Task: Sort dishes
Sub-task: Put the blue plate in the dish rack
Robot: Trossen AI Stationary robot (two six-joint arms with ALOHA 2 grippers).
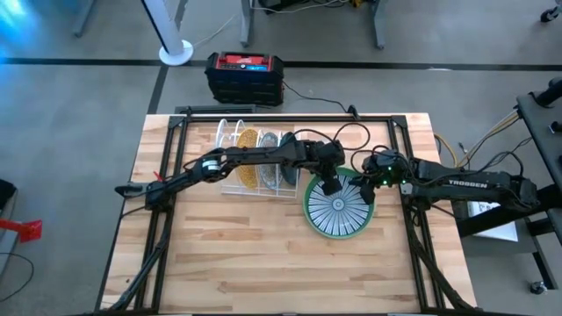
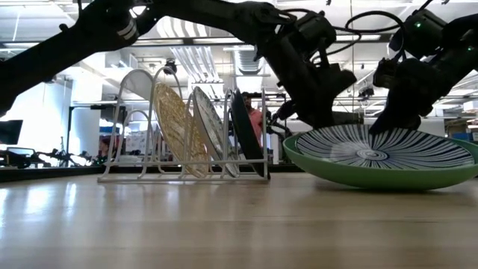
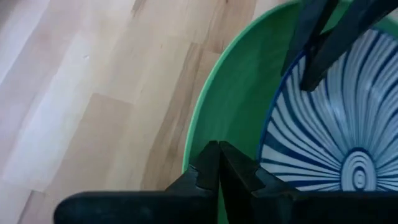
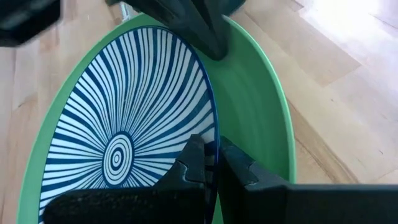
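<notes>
On the wooden desk [image 1: 263, 254] a white plate with blue radial stripes [image 1: 338, 207] lies inside a larger green plate [image 1: 311, 217], the pair sitting right of centre, just beside the white wire rack [image 1: 230, 186]. In the low view the green plate [image 2: 351, 173] is flat on the desk, its rim raised all round, with the striped plate [image 2: 388, 147] nested in it. The left gripper [image 1: 329, 186] reaches across from the left, over the rack, down to the stack's far-left rim; in its wrist view its fingers [image 3: 208, 168] are pressed together above the green plate [image 3: 239, 93], just beside the striped plate [image 3: 348, 130]. The right gripper [image 1: 369, 189] comes in from the right to the far-right rim; its fingers [image 4: 196, 162] are closed with the edge of the striped plate [image 4: 130, 124] pinched between them, above the green plate [image 4: 255, 106]. In the rack [image 2: 134, 127] three plates stand on edge in neighbouring slots: a mustard speckled plate [image 2: 175, 123], a pale plate [image 2: 210, 127] whose pattern is too unclear to tell, and a dark plate [image 2: 246, 131] nearest the stack. From above they show as the speckled one [image 1: 249, 158], the pale one [image 1: 268, 158] and the dark one [image 1: 286, 162]. Behind the desk a black and red box [image 1: 245, 75] sits on the floor.
</notes>
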